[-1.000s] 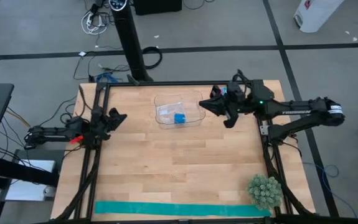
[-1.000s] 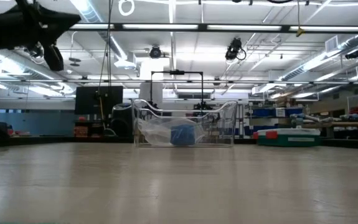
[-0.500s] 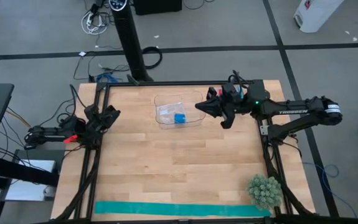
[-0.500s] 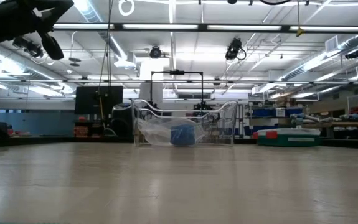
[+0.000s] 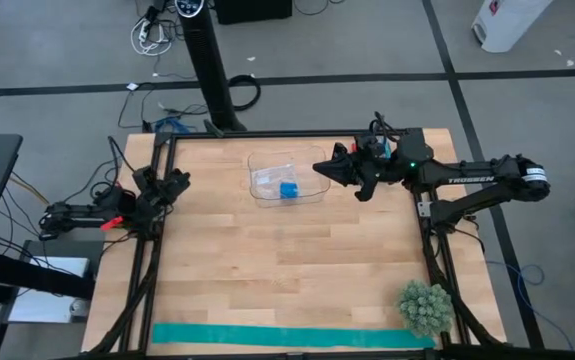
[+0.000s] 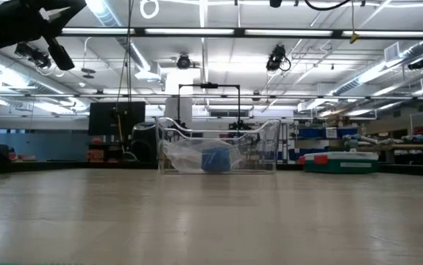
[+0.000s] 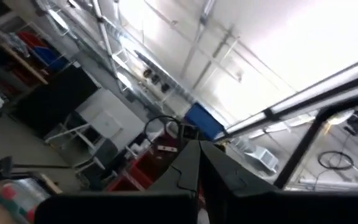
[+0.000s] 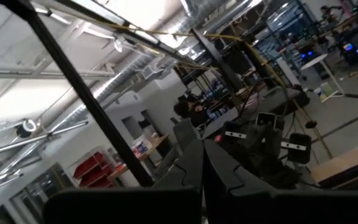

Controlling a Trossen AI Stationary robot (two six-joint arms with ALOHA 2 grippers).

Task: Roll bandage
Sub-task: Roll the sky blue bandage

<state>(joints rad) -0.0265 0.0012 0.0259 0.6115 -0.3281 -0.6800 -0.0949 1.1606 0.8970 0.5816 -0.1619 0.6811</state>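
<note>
We see the right gripper (image 5: 323, 168) raised above the far side of the table (image 5: 267, 270), its fingers pressed together with nothing between them; in its own wrist view the two dark fingers (image 8: 198, 163) meet at a single seam. Just beside its tips, toward the table's middle, sits a clear plastic container (image 5: 285, 177) with a small blue roll (image 5: 288, 189) inside it. In the low view that container (image 6: 218, 154) stands at the far end of the wooden top, the blue roll (image 6: 215, 159) showing through its wall.

The left gripper (image 5: 175, 181) waits over the table's left edge, well apart from the container, and we find it clenched too: its fingers (image 7: 194, 171) lie flush against each other in the left wrist view.

The bandage (image 5: 292, 336) lies flat as one long teal ribbon along the near edge of the table, well apart from both grippers and touched by neither. Near its right end, on the right gripper's side of the table, stands a small spiky green plant (image 5: 425, 308).
</note>
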